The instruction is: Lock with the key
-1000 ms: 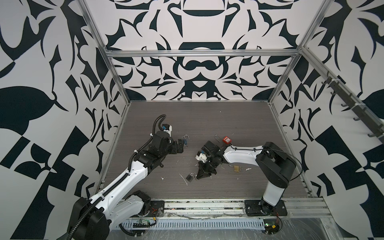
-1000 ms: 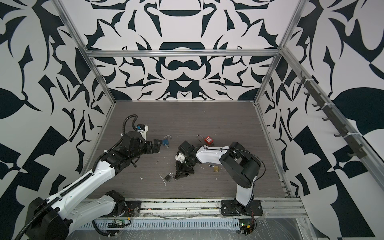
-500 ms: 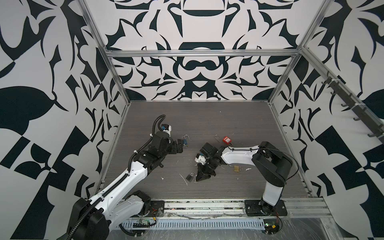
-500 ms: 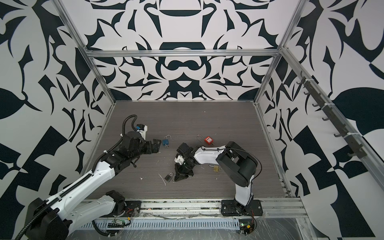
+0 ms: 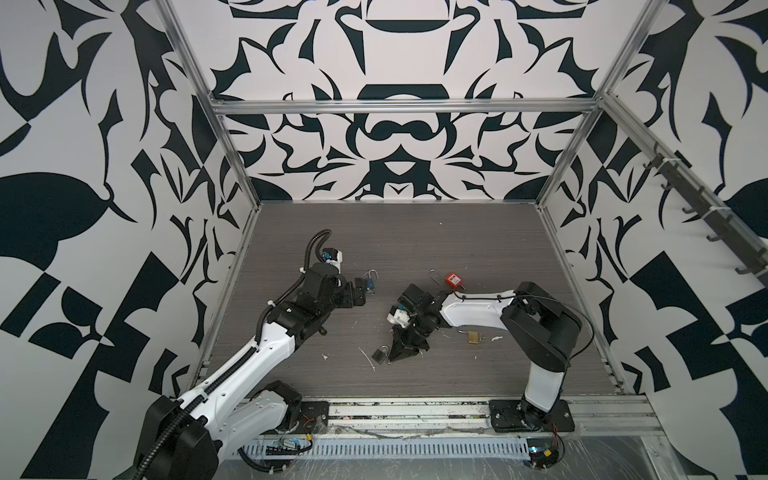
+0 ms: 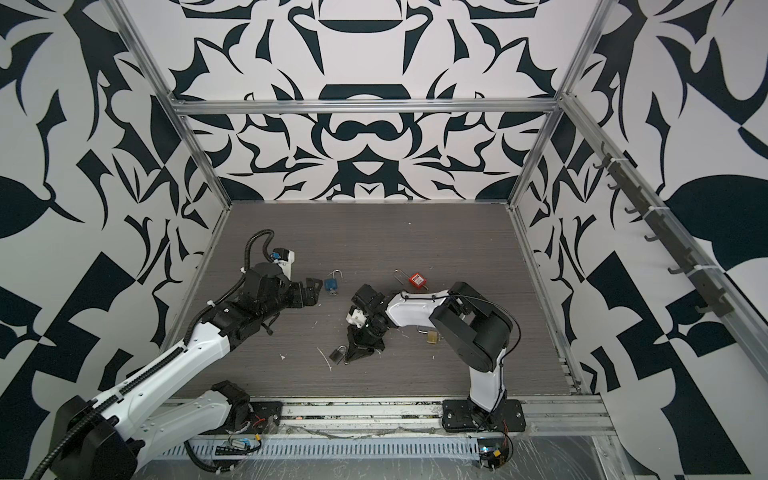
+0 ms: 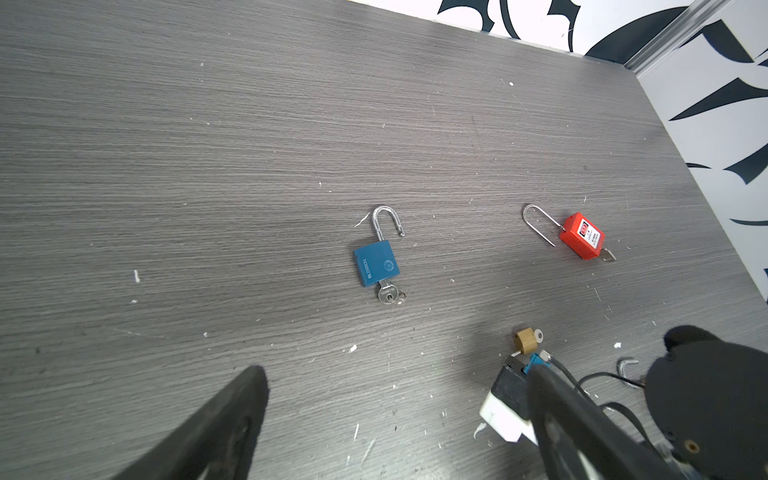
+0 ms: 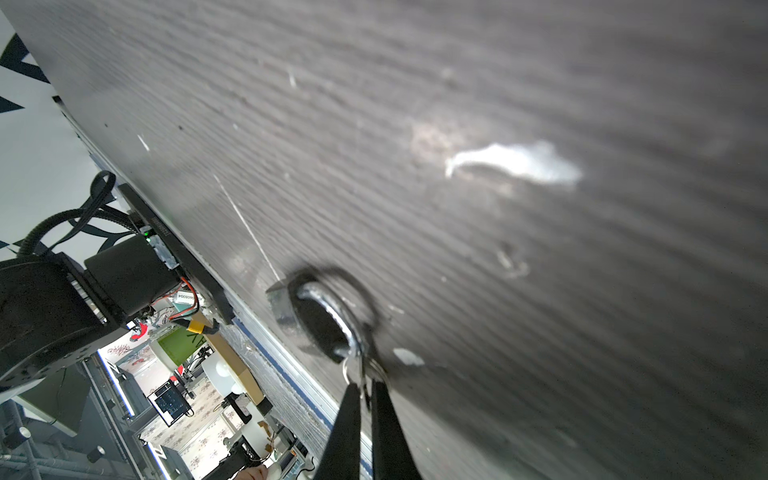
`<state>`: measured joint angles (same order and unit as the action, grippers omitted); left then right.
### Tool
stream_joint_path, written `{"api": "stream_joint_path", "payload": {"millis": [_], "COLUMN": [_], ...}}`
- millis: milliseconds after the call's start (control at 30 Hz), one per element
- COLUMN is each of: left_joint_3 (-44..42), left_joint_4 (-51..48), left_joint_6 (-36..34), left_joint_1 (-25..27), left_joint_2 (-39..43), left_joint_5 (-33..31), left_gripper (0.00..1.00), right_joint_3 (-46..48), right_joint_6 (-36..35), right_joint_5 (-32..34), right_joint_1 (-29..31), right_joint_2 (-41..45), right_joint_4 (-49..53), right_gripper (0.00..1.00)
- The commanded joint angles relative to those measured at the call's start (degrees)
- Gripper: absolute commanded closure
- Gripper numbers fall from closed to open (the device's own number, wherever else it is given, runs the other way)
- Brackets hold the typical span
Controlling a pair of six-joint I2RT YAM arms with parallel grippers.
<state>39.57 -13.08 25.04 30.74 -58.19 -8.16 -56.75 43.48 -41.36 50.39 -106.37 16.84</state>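
While right gripper (image 8: 365,384) pinches the key (image 8: 360,366): grey padlock (image 5: 379,354) may skid on worktop (image 5: 415,249), twisting key free.
Left gripper (image 5: 360,293): spread wide, idle near blue padlock (image 5: 370,286).

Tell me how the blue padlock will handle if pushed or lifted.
The blue padlock lies flat on the table, so a push would likely slide it, not roll it. Its metal shackle stands open and may swivel when lifted. The key and ring in its body could snag or jiggle.
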Motion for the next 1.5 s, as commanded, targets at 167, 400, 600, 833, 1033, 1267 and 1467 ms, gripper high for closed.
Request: {"api": "stream_joint_path", "payload": {"millis": [167,400,600,833,1033,1267,1467], "left_joint_3": [0.0,4.4,7.3,12.9,15.2,11.6,16.1], "left_joint_4": [-1.7,-7.2,-10.2,-21.0,-24.5,-21.4,-22.1], "left_joint_6": [-1.2,0.2,5.0,16.6,28.0,45.8,48.1], "left_joint_1": [-0.3,-0.3,-0.3,-0.4,-0.4,1.0,6.7], "left_joint_2": [1.1,-0.3,-1.6,-8.0,-13.9,-21.7,-29.0], "left_joint_5": [-1.6,-4.5,-6.7,-10.8,-6.0,3.5,3.0], "left_gripper": [0.01,0.01,0.01,0.01,0.00,0.06,0.08], "right_joint_3": [-3.5,-6.0,-7.8,-1.6,7.6,15.7,19.9], "right_joint_6": [-3.3,-7.3,-16.2,-21.2,-21.2,-20.3,-23.3], "right_joint_5": [2.2,8.1,20.4,34.9,40.0,39.8,32.5], "right_joint_1": [0.0,-5.6,-11.8,-15.5,-16.3,-16.6,-16.6], "right_joint_2": [3.2,11.6,21.1,31.2,37.2,39.9,37.3], "right_joint_4": [3.5,8.6,13.3,8.2,0.3,-8.1,-14.1], "right_gripper": [0.85,0.66,0.47,0.14,0.07,0.07,0.07]}}
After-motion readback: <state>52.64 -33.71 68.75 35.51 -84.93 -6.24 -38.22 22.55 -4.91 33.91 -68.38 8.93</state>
